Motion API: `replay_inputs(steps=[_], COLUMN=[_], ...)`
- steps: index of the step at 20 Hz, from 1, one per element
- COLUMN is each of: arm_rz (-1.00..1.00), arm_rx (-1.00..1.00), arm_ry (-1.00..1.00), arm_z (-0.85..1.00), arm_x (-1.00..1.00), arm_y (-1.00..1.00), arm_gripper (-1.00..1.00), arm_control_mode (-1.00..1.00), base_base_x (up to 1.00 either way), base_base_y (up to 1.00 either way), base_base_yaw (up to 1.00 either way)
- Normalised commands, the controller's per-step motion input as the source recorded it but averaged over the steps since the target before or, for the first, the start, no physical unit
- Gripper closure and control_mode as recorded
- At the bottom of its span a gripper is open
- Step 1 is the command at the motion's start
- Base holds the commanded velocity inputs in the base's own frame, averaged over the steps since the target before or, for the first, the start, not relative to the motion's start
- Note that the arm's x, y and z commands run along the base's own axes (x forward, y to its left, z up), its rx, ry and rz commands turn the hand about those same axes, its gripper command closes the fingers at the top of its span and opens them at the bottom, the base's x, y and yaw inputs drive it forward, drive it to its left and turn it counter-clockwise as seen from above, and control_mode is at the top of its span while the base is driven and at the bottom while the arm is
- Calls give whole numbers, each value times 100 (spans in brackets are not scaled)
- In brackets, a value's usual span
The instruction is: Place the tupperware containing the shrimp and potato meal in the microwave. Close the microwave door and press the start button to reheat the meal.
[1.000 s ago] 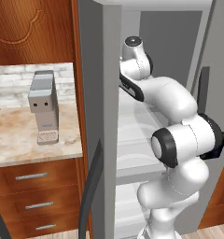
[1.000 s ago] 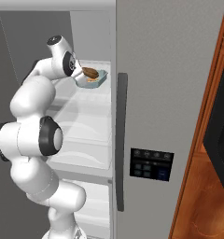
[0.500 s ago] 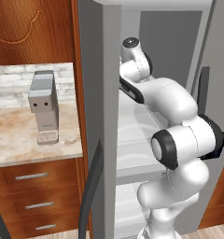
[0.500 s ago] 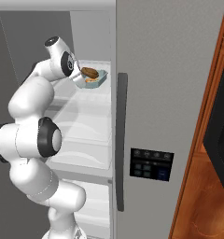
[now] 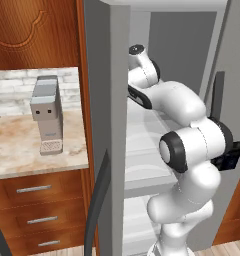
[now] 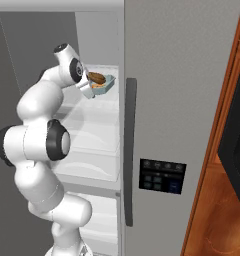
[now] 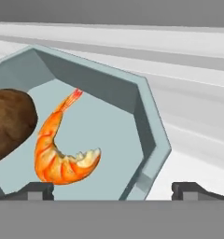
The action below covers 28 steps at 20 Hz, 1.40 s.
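The tupperware (image 6: 101, 83), a pale blue-grey tub, sits on an upper shelf inside the open fridge. In it lie a brown potato (image 7: 9, 122) and an orange shrimp (image 7: 62, 150). My gripper (image 6: 87, 86) is right at the tub's near side, open. In the hand view its fingertips (image 7: 37, 189) stand wide apart at the bottom, with the tub's (image 7: 132, 116) near wall between them and no grip on it. A black appliance front (image 6: 238, 150), cut off at the right edge, looks like the microwave; its door and buttons cannot be made out.
The fridge's right door (image 6: 182, 100) with handle (image 6: 129, 150) and dispenser panel (image 6: 161, 176) stands close to my arm. The left fridge door (image 5: 104, 125) is swung open. A grey coffee machine (image 5: 46, 114) sits on the marble counter (image 5: 22, 150).
The hand has shifted only slightly beside the tub. The jaws remain wide and the tub stays in the same spot on the shelf.
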Motion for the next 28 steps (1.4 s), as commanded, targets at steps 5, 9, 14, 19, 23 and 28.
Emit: replay_inputs(steps=[5,9,14,19,23,28], arm_rz=[-8,-7,-2,0,-1,-6], arm_rx=[1,0,0,0,0,0], arm_ry=[10,9,4,0,-7,-12], arm_z=[-37,-42,-21,0,-6,0], arm_x=[24,15,3,0,-30,-85], arm_y=[-2,0,0,0,0,0], arm_gripper=[-100,100,100,100,100,100], arm_control_mode=[-100,-100,-100,-100,-100,-100], base_base_x=[0,0,0,0,0,0], base_base_y=[0,0,0,0,0,0], base_base_yaw=[0,0,0,0,0,0])
